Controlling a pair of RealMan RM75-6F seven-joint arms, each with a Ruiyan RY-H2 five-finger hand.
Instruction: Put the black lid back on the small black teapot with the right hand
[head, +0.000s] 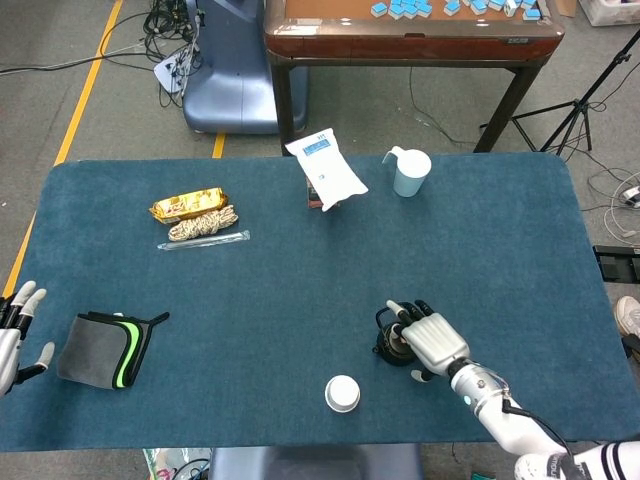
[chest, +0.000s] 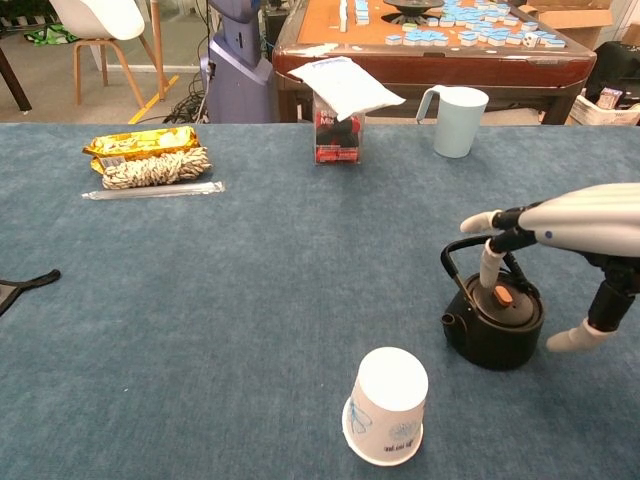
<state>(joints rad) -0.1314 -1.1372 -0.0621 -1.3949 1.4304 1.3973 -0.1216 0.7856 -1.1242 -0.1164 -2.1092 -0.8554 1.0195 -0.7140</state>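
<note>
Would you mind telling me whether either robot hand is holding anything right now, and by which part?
Nothing is held. The right robot hand hovers spread above the lid, already on the teapot; the left robot hand is open.

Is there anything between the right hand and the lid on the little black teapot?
Only part of the handle. The right hand hovers directly over the small black teapot, fingertips just above the black lid, which already sits on the pot. The upright handle arches around the fingers, partly under them.

Right hand (head: 432, 341) spread over the small black teapot (head: 392, 345).
</note>
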